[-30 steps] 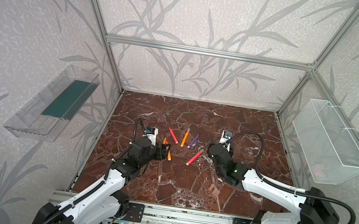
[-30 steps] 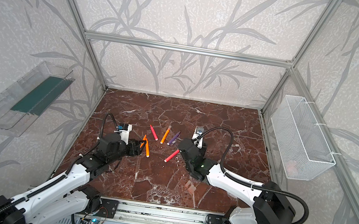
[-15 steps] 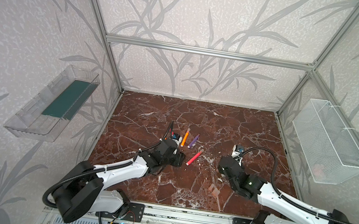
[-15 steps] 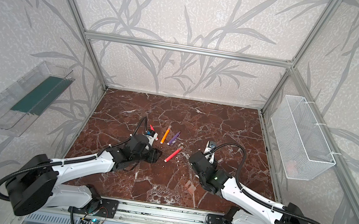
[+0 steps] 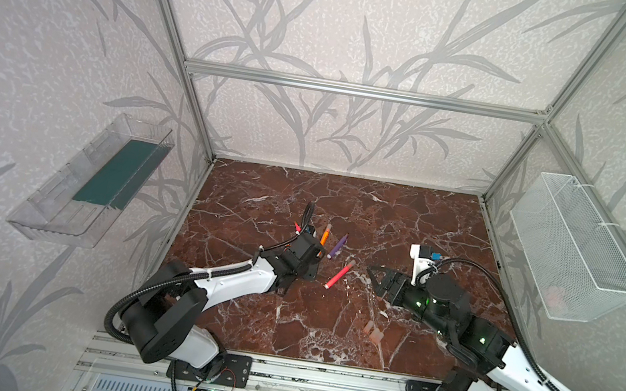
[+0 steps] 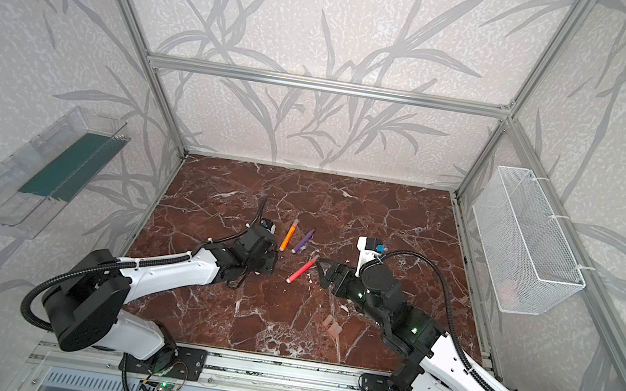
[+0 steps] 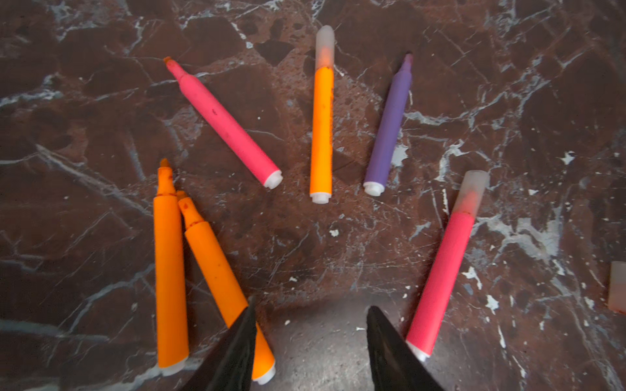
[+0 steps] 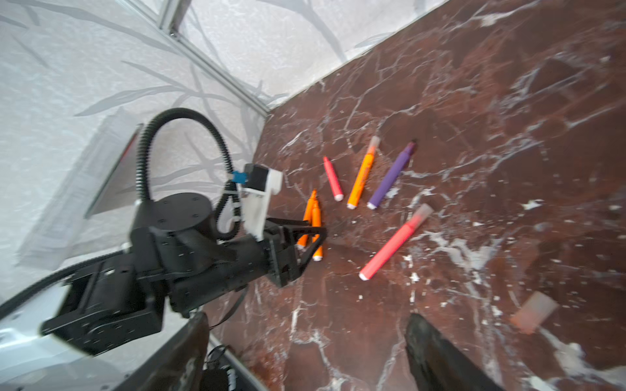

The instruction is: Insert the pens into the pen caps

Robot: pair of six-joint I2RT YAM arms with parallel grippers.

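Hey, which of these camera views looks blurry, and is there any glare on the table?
Right wrist view: smeared by motion, the table veins streaked and the loose cap fuzzy. Left wrist view: pens sharp, with a pale sheen on the table between the fingers of the left end effector. Both top views: crisp and evenly lit, soft shadows only.

Both top views sit high at the open front of the cell and look down and back over the whole red-brown marbled tabletop [image 5: 324,333], far enough off to take it all in. The left wrist camera hangs low and close, peering past the left gripper [image 7: 311,304] at the fan of slim coloured marker pens [image 7: 321,128]. The right wrist camera sits farther back, tilted across the table, catching those same pens plus the black left arm [image 8: 176,250].
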